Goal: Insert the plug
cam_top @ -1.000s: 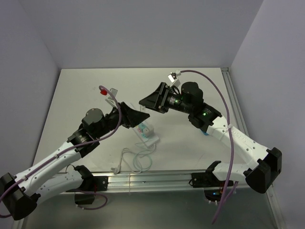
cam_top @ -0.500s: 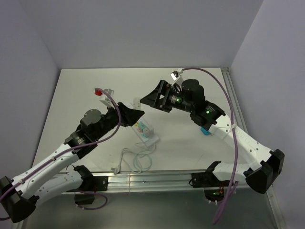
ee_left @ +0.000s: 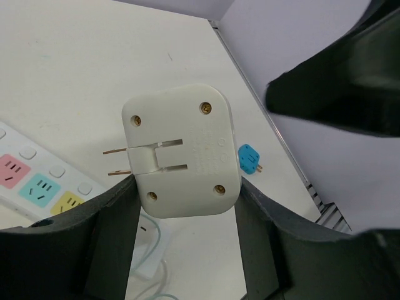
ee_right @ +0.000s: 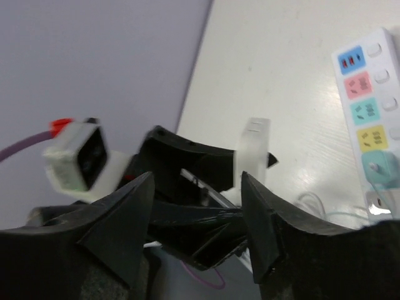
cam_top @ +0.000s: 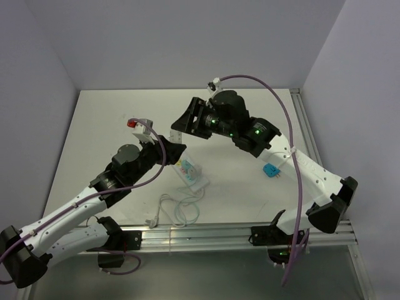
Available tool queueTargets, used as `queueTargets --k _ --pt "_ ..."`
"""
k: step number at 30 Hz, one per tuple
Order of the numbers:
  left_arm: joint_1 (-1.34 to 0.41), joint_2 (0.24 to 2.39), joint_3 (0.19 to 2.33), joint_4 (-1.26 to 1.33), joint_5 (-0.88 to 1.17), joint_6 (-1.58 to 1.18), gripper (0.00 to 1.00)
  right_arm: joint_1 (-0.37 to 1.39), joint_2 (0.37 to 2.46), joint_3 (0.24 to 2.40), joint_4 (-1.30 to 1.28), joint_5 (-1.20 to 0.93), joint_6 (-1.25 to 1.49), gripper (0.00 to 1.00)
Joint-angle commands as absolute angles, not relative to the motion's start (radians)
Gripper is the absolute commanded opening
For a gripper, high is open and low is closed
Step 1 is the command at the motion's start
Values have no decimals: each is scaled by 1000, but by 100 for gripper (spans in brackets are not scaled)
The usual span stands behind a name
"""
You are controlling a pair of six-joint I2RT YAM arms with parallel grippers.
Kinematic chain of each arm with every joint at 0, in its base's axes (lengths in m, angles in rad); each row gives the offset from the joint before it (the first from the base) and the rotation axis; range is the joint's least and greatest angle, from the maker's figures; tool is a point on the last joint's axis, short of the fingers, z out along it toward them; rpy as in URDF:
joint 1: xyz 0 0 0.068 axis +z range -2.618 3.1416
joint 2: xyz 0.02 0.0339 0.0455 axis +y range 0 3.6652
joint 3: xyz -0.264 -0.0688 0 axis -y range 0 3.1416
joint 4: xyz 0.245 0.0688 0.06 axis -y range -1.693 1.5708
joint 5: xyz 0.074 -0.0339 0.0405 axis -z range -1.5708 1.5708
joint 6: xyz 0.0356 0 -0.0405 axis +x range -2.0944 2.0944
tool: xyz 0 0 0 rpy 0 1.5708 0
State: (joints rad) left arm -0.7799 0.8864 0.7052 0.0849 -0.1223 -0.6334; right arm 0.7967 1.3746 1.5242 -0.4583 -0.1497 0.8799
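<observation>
Within left claw: plug, prongs toward power strip.

Power strip partly off-frame

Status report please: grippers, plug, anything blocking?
Left gripper shut on white plug, prongs exposed. Right gripper open, empty. Plug not yet in power strip; no obstruction seen.

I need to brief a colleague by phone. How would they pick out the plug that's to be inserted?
On the white table, find the left pincer, raised near the coloured power strip. The plug is the rounded white square block clamped between its fingers, with two flat metal prongs; the small blue adapter lies loose on the table.
</observation>
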Motion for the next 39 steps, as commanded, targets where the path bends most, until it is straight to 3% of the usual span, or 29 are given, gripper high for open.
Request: queueTargets --k 1,4,33,36,38,39 --pt "-799 877 732 109 -169 -586 0 816 1399 1539 -531 -72 867 63" --pt "-804 874 732 97 -176 -578 0 821 1420 1535 -523 -81 868 49" --pt "-808 856 741 97 -160 -583 0 847 1500 1551 -528 -67 857 46" --pt "-807 851 741 87 -161 -580 0 848 1508 1546 -511 -83 864 38" --pt "-807 851 745 78 -166 -580 0 847 1519 1549 -502 -98 867 22" --pt "-808 848 749 65 -176 -584 1 847 1523 1551 -497 -106 867 9"
